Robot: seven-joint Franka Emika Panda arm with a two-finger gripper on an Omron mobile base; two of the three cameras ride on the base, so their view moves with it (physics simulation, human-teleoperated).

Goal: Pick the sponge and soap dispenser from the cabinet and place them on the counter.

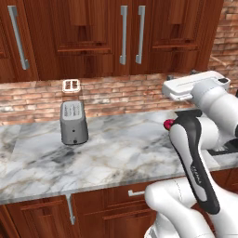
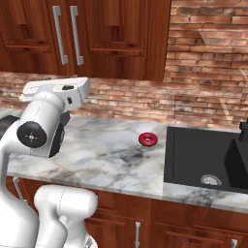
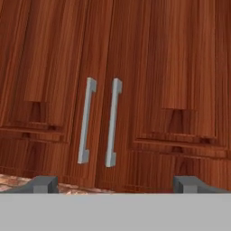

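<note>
While both doors of the cabinet [image 3: 113, 90] stay closed, cannot tell where sponge and soap dispenser sit; presumably behind them. Gripper [image 3: 115, 184] spread wide, short of the paired bar handles [image 3: 85, 122], holding nothing. Risks: straddling both bars instead of one, slipping off on the pull, door swinging into the arm above the counter [image 1: 121, 148].

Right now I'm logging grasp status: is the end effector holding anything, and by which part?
Nothing is held. The end effector is open, its fingertips spread wide and facing the closed cabinet doors.
</note>
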